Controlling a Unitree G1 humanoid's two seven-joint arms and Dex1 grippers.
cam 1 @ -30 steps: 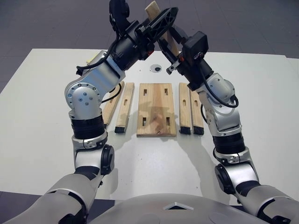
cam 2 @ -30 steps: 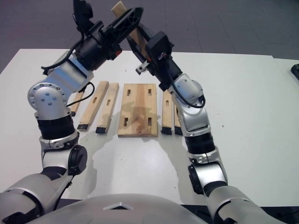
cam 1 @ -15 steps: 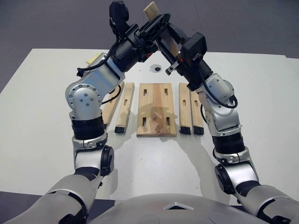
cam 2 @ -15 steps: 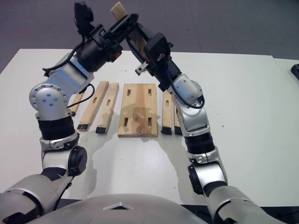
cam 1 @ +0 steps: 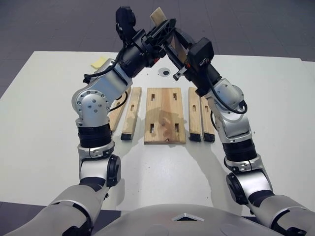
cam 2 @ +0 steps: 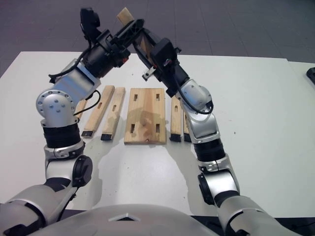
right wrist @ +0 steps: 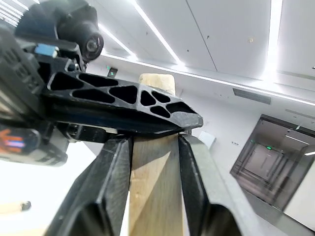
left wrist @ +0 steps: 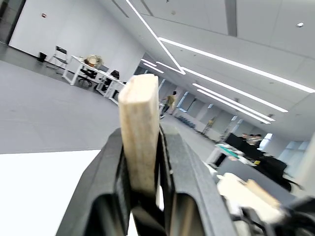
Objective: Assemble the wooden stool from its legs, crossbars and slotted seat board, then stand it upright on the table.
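Nearest us the slotted seat board (cam 1: 165, 115) lies flat at the middle of the table (cam 1: 275, 98), with two legs (cam 1: 131, 112) along its left side and two more along its right, none fitted yet; above the far edge both arms meet on one crossbar (cam 1: 159, 13), held well clear of the table; the left gripper (left wrist: 141, 142) is clamped on its upper part, and the right gripper (right wrist: 155, 147) is clamped on it just below.

We judge the risk to lie in this shared hold; if one claw lets go before the other grips firmly, or the arms pull at different angles, the crossbar may twist, slip and drop onto the parts below, knocking them askew.

A yellow note (cam 1: 99, 62) sits towards the far left corner; we can read no writing on it, nor any label elsewhere.
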